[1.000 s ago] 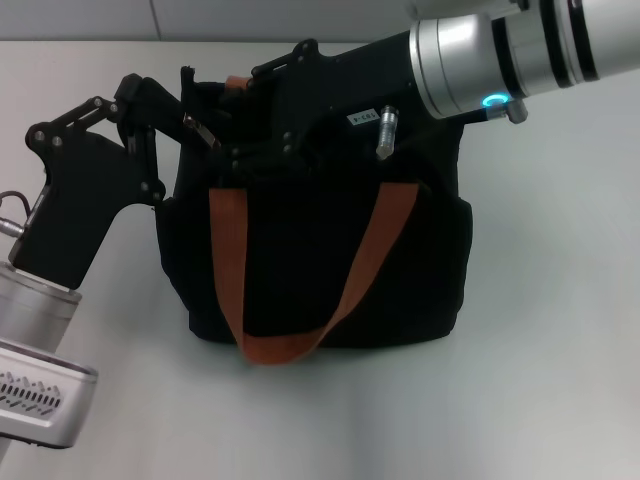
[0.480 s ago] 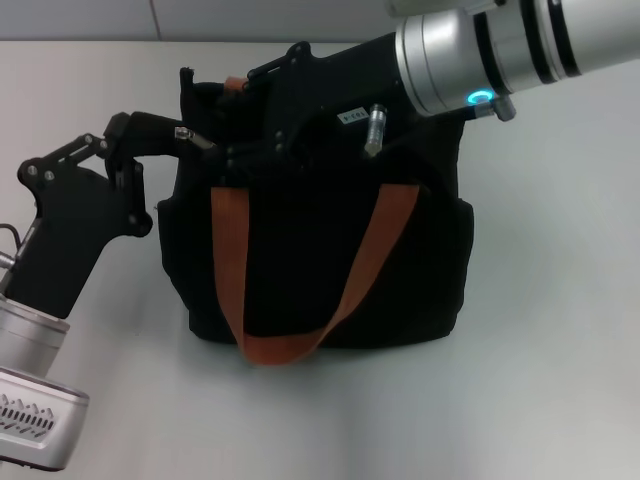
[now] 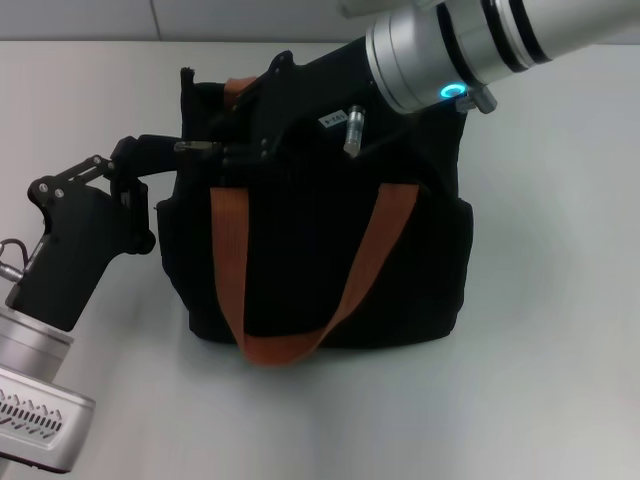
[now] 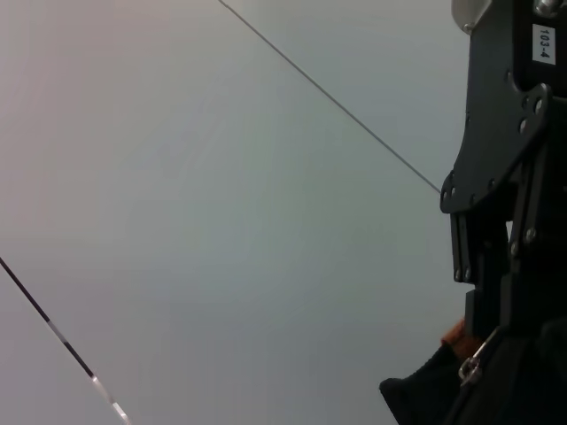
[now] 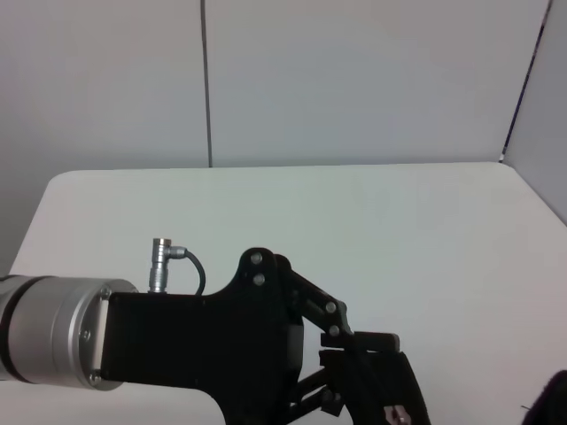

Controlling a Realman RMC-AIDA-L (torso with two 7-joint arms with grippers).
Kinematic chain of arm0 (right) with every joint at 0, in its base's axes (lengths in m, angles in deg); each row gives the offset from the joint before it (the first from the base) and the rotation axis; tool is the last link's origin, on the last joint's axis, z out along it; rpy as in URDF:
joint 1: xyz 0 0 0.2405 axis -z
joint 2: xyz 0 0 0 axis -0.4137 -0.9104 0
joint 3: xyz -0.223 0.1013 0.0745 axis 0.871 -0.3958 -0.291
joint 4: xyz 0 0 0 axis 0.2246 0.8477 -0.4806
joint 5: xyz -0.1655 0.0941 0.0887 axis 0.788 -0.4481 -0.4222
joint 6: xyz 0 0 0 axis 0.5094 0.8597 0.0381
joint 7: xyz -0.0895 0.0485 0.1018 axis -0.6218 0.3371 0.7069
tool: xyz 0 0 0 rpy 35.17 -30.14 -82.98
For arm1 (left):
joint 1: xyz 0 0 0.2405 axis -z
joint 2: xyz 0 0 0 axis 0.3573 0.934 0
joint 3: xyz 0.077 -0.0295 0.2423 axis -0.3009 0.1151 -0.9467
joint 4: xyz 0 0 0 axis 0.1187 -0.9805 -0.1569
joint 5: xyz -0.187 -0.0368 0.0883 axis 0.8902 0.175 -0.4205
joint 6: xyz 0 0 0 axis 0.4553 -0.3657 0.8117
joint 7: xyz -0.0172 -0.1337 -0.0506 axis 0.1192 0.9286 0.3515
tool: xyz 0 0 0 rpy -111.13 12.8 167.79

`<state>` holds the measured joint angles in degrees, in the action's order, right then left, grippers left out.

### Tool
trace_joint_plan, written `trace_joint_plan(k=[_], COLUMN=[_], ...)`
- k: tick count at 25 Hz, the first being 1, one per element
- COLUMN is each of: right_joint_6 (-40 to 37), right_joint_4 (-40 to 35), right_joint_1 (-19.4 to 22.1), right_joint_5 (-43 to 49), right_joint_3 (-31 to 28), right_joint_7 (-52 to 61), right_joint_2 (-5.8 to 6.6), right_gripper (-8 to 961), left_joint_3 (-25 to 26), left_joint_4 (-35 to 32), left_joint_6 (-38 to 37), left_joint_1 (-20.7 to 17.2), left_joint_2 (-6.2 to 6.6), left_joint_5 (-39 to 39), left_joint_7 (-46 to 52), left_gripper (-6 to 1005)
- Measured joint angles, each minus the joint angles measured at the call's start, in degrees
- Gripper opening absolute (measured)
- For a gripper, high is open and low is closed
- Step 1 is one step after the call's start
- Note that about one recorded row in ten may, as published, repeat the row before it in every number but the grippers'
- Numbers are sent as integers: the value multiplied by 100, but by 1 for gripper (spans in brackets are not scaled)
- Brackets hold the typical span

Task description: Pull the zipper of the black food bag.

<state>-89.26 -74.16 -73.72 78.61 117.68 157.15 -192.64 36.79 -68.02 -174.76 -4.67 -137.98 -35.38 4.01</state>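
Observation:
The black food bag [image 3: 320,270] stands upright mid-table, an orange-brown strap [image 3: 385,240] looping down its front. My left gripper [image 3: 123,156] reaches in from the left to the bag's upper left edge and is shut on the small silver zipper [image 3: 190,147]. The zipper also shows in the left wrist view [image 4: 469,365] and at my left fingertips in the right wrist view [image 5: 399,413]. My right gripper [image 3: 228,156] comes over the bag from the upper right, tips touching the left ones, and is partly open at the bag's top edge. It also shows in the left wrist view [image 4: 492,319].
The bag stands on a pale table [image 3: 540,400] with bare surface in front and to its right. A wall [image 3: 80,18] runs behind the table's far edge. My right arm [image 3: 450,55] lies across the bag's top.
My left gripper's body has dropped and swung left while its tips stayed at the bag's upper edge. My right arm has shifted left and slightly down. The bag has not moved.

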Motion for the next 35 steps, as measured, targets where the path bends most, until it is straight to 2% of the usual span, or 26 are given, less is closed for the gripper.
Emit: trace_joint_plan(k=[14,21,30,35], right_joint_6=[128,80,10,-58], right_joint_4=[366,271,252,135], right_joint_1=[-386,-338,-285,-230], right_joint_5=[73,69,72,73], right_joint_3=[19,-30,-32,-44], right_joint_7=[168,167,36,18], right_joint_2=[-6,7,18,30], right_gripper=[284,275,63,0], left_joint_3=[-18,-35,-32,0], left_joint_4=[-4,-18,-18,-24], left_joint_6=[-32,-46,-43,-34], left_joint_1=[9,18,36,35], left_joint_2=[0,0,0,0], left_joint_5=[0,-2,-4,8], left_joint_7=[0,0,0,0], left_gripper=[44,44,45,45])
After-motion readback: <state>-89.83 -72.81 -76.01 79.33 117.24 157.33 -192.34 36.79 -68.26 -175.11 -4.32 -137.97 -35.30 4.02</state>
